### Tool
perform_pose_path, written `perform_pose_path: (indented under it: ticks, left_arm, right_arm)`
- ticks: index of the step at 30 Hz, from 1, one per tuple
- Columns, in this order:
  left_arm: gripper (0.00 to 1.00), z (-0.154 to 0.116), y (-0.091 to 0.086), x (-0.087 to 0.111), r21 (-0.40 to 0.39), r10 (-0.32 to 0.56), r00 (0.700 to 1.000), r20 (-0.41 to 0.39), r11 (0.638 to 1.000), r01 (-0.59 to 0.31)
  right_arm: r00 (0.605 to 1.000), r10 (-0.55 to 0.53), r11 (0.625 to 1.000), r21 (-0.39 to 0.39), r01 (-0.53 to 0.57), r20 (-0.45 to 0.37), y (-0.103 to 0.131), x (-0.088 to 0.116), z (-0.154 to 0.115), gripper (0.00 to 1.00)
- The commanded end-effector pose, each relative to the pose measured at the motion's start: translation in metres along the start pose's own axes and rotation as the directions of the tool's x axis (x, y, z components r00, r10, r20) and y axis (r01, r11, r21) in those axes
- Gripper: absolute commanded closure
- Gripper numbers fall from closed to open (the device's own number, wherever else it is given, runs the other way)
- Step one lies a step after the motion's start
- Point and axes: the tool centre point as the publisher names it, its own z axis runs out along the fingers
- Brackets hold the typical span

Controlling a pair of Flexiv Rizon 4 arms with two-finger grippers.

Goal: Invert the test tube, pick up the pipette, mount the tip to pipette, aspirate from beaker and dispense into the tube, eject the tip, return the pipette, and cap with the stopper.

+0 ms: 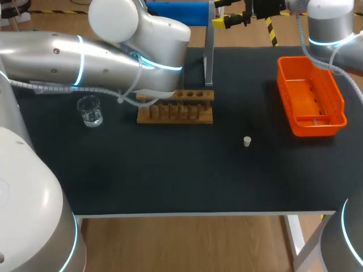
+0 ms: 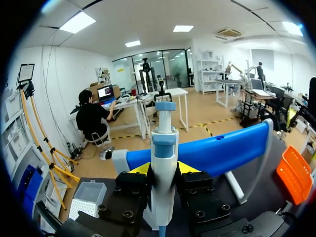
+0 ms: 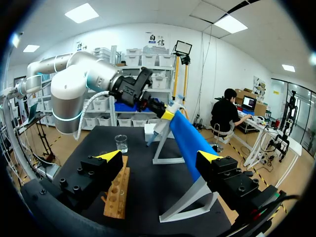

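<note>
My left gripper is shut on the white and light-blue pipette, which stands upright between its yellow tips, right in front of the blue pipette stand. From the right wrist the same pipette hangs from my left gripper at the stand's upper end. My right gripper is open and holds nothing, above the table's far edge beside the stand. The beaker stands left of the wooden rack. The small white stopper lies mid-table. I see no test tube.
An orange tray sits at the table's right side. My left arm stretches over the rack's left end and hides part of it. The stand's metal post rises just behind the rack.
</note>
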Motion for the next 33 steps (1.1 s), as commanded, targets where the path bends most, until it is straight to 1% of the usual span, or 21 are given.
perform_pose_path:
  ticks: [1,8,15,33]
  left_arm:
    - [1.0,0.003,-0.004,0.001,-0.013,0.003,1.0,0.003,1.0,-0.003]
    - [1.0,0.005,-0.002,0.001,-0.021,0.004,1.0,0.005,1.0,-0.004]
    - [1.0,0.006,0.004,0.002,-0.031,0.003,1.0,0.006,1.0,-0.003]
    - [1.0,0.011,0.013,0.008,-0.05,-0.007,1.0,-0.008,0.999,0.007]
  right_arm:
    - [1.0,0.0,1.0,0.003,0.0,-0.005,0.001,-0.001,-0.001,0.0]
    - [1.0,0.0,1.0,0.003,0.0,-0.005,0.001,-0.001,-0.001,0.0]
    - [1.0,0.0,1.0,0.003,0.0,-0.005,0.001,-0.001,-0.001,0.0]
    - [1.0,0.0,1.0,0.003,0.0,-0.005,0.001,-0.001,-0.001,0.0]
